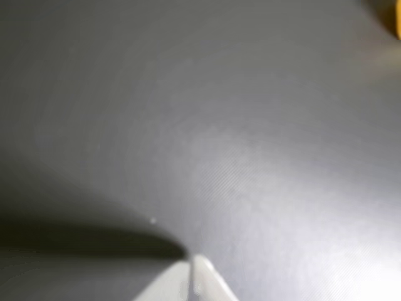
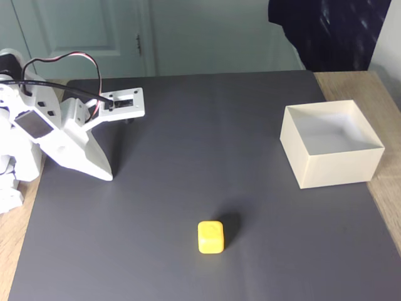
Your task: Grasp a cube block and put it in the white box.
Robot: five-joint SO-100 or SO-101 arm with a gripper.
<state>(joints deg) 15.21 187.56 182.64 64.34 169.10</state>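
The yellow cube (image 2: pixel 210 237) sits flat on the dark grey mat (image 2: pixel 200 144), low and near the middle in the fixed view, one face turned toward the camera; being a cube, it has no long axis. Its edges are rounded and smooth. The cream box (image 2: pixel 330 145) with thin walls stands well apart at the right. The white plastic gripper (image 2: pixel 106 175) rests tip-down at the left, its fingers together, though the wrist view is blurred.

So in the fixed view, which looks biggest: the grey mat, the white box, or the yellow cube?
Largest to smallest, as they look in the fixed view:
1. grey mat
2. white box
3. yellow cube
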